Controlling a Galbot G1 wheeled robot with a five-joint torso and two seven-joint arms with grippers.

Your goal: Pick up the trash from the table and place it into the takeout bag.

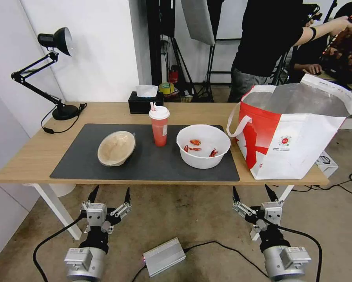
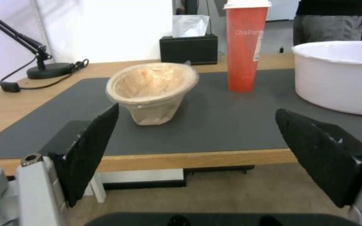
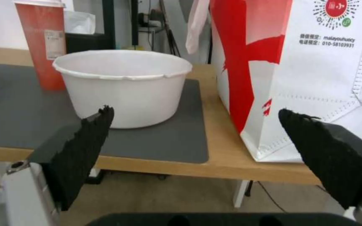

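Three pieces of trash stand on the dark mat of the table: a beige paper-pulp bowl upright at the left, a red-orange drink cup with a white lid in the middle, and a white round bowl with red scraps. The takeout bag stands open at the table's right end. My left gripper and right gripper hang open in front of the front edge, holding nothing.
A black tissue box sits behind the cup and a black desk lamp with its cable stands at the back left. On the floor between my arms lies a silver box with cables. A person stands behind the bag.
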